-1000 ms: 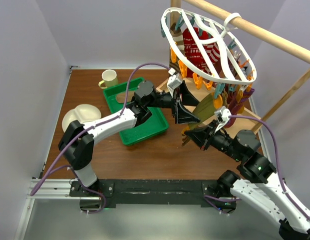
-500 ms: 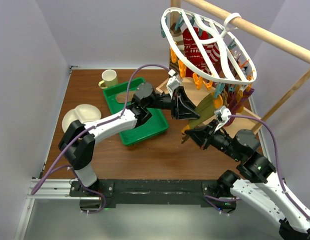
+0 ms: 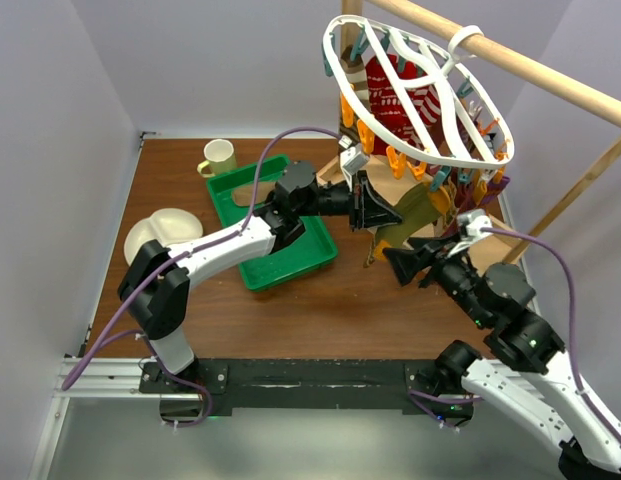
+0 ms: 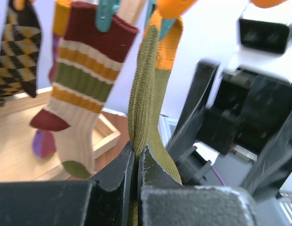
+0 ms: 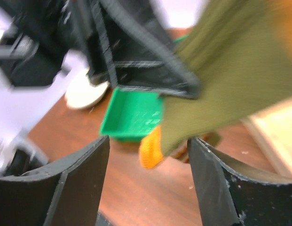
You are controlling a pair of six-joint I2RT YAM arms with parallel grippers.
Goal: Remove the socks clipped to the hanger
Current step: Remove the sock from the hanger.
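Near the table's far right corner, the left gripper (image 4: 136, 157) clamps an olive sock (image 4: 145, 94) clipped under the white hanger (image 3: 337, 80), the right gripper (image 3: 400, 265) open-fingered just beside it.

No lettering, label, brand or number is readable in any view; the white marks on the red knitted sock (image 3: 398, 95) under the white plastic oval hanger (image 3: 335, 70) are only pattern
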